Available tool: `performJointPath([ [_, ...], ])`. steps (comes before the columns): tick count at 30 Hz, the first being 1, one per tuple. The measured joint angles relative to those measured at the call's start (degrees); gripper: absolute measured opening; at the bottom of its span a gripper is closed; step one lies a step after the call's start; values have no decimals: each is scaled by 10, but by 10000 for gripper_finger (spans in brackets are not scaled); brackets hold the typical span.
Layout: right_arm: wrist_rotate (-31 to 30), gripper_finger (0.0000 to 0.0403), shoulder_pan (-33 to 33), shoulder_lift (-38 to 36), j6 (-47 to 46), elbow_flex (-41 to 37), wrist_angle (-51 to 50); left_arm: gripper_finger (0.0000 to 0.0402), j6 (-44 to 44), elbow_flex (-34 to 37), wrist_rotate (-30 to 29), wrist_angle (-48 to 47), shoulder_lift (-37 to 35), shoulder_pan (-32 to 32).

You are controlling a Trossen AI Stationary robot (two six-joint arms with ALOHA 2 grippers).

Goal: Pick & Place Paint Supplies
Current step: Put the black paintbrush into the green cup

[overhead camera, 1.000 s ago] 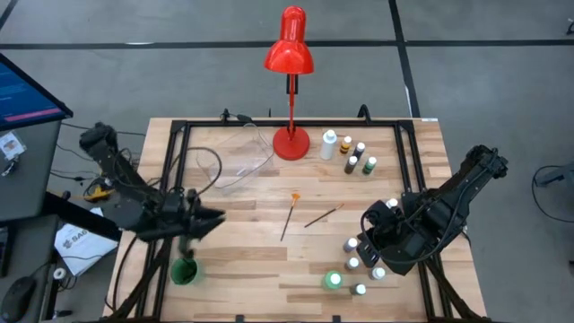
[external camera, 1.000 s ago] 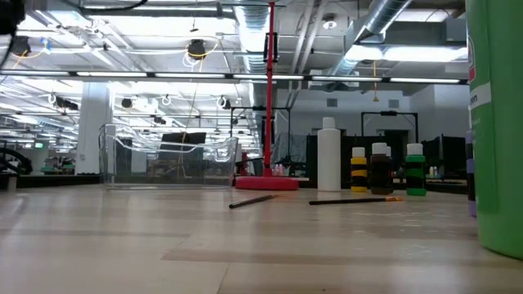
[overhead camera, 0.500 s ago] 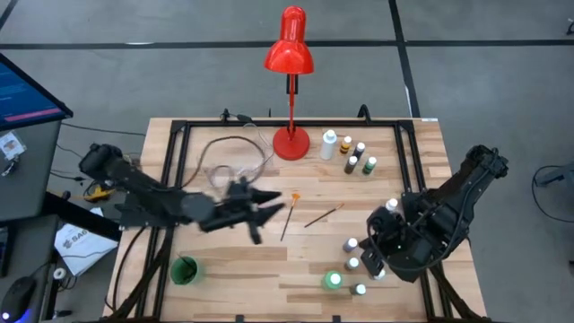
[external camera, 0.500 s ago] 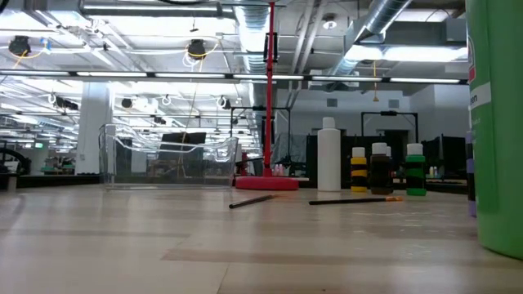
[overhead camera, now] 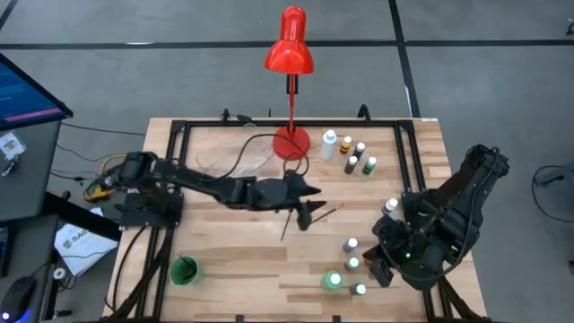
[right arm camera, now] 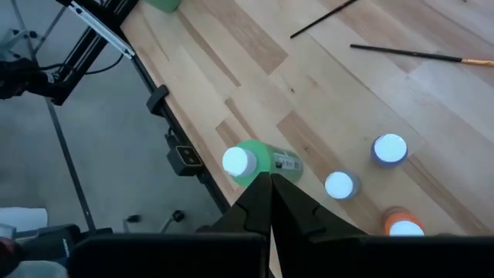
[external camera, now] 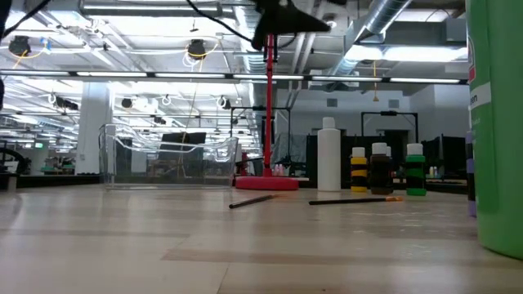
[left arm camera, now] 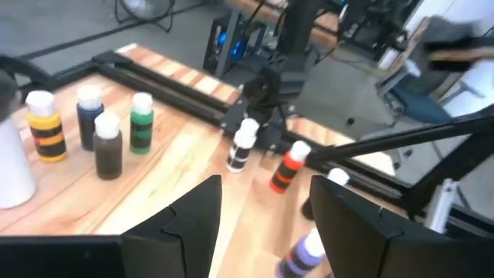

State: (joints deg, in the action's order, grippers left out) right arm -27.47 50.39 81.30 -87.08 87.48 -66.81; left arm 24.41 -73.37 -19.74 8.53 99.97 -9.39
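Five small bottles point(overhead camera: 352, 154) stand in a group at the far right beside the lamp; the left wrist view shows a yellow-black one point(left arm camera: 42, 127), a brown one point(left arm camera: 106, 144) and a green one point(left arm camera: 141, 120). Several more bottles point(overhead camera: 352, 254) stand near the right near corner, among them a green white-capped one point(right arm camera: 255, 161). Two thin brushes point(external camera: 351, 199) lie flat at mid-table. My left gripper point(overhead camera: 311, 208) hangs open, high above the brushes. My right gripper point(right arm camera: 270, 193) is shut and hovers over the near bottle group.
A red desk lamp point(overhead camera: 289, 142) stands at the far middle, with a clear container point(overhead camera: 229, 160) to its left. A green round thing point(overhead camera: 185, 269) sits at the near left. A black frame point(overhead camera: 175, 179) rims the table. My right arm point(left arm camera: 270, 93) stands to the right of the near bottles.
My left arm has swung from the table's left side across toward the centre and now reaches out over the brushes. My right gripper has drawn back a little toward the near right corner. No bottle or brush has moved.
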Motion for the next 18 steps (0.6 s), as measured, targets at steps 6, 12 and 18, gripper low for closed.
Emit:
performJointPath([
  [6,0,0,3,0,0,0,0,191,-2,-48,19,2,72,28],
  [12,0,0,3,0,0,0,-2,189,-37,-86,22,2,143,44],
  [18,-1,0,3,0,0,0,-2,187,-49,-121,22,2,204,51],
])
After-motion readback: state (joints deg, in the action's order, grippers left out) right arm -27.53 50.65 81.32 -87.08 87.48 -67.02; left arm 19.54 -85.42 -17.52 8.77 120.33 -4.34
